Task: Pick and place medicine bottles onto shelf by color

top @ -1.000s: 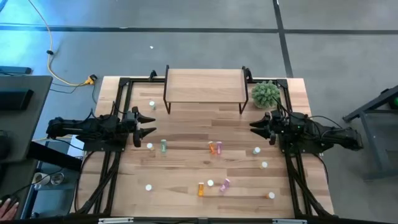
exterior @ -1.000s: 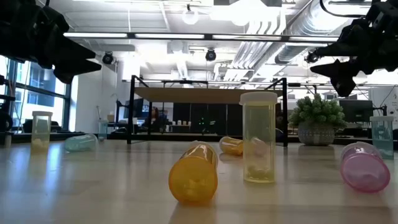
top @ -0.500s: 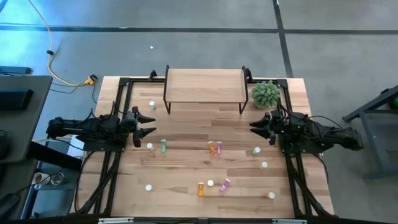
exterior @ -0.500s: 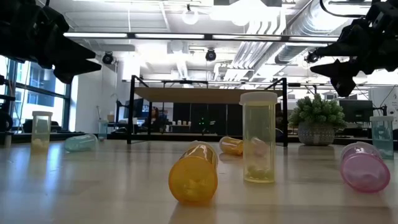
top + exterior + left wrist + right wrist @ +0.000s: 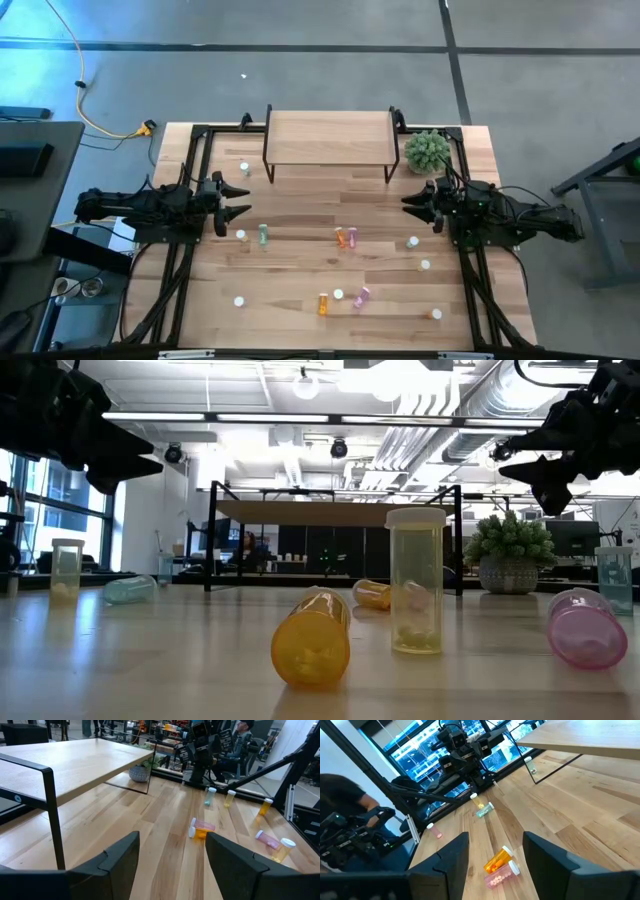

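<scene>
High view is showing both arms parked at mid-table edges; left gripper (image 5: 240, 199) hanging with fingers spread and empty, right gripper (image 5: 410, 203) likewise spread, pinching nothing; shelf (image 5: 329, 137) standing bare at the far edge between them.

Medicine bottles are sitting scattered over the tabletop (image 5: 300, 205), mostly on the near side of both grippers; none on the shelf yet.

Left gripper is lying closest to a white-capped upright bottle (image 5: 240, 235) just nearside of its tips, with a green bottle (image 5: 263, 236) beside that, lying flat, long axis running near-to-far.

Orange and pink pair (image 5: 346, 238) is resting mid-table, roughly between the arms, somewhat nearer the right gripper; another upright bottle (image 5: 412, 242) is standing close to the right gripper.

Judgement: each arm is needing to reach toward the near edge and downward.
</scene>
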